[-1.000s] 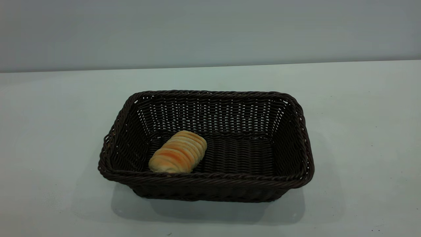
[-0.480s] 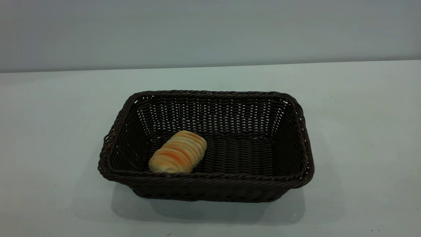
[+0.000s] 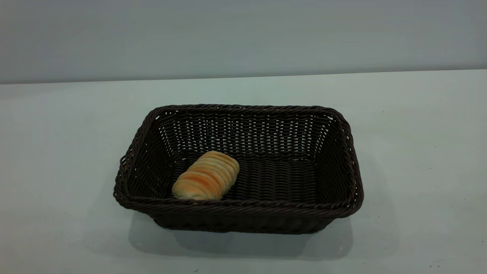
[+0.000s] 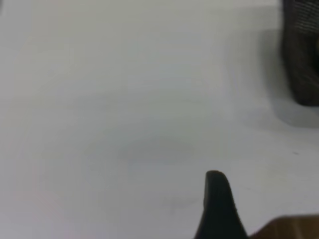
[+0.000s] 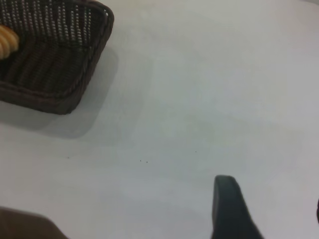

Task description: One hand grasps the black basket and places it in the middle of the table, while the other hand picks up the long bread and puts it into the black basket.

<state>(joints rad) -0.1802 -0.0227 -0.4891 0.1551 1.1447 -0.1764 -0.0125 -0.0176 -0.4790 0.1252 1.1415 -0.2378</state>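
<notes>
The black basket stands on the table, about at its middle. The long bread lies inside it at the basket's left end, near the front wall. Neither gripper shows in the exterior view. In the left wrist view the left gripper hangs over bare table, one black finger showing, with a basket corner well off. In the right wrist view the right gripper is open over bare table, far from the basket and the bread.
A plain grey wall stands behind the table's far edge. A few dark specks mark the tabletop. A brown patch shows at the edge of the left wrist view and of the right wrist view.
</notes>
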